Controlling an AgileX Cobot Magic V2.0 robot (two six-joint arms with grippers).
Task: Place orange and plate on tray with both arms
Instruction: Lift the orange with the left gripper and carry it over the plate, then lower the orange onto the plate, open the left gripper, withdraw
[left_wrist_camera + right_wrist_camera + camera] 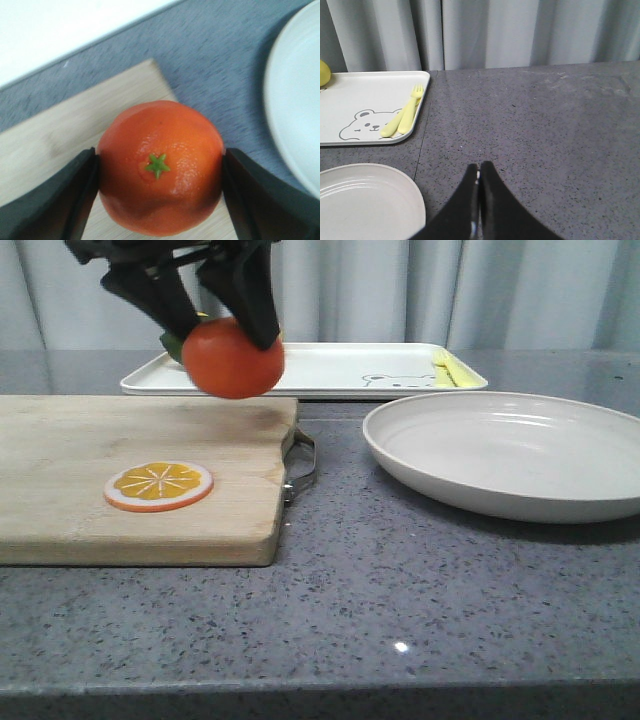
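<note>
My left gripper (232, 335) is shut on the orange (233, 358) and holds it in the air above the far right corner of the cutting board. In the left wrist view the orange (160, 167) sits between both black fingers, its green star calyx facing the camera. The off-white plate (510, 450) lies on the counter at the right; it also shows in the right wrist view (365, 202). The white tray (330, 370) with the bear drawing lies at the back, also in the right wrist view (365, 107). My right gripper (479, 167) is shut and empty above the counter beside the plate.
A wooden cutting board (120, 475) with a metal handle (302, 465) lies at the left, an orange slice (159, 485) on it. A yellow fork and spoon (406, 116) lie at the tray's bear end. A lemon (323, 73) sits on the tray. Curtains hang behind.
</note>
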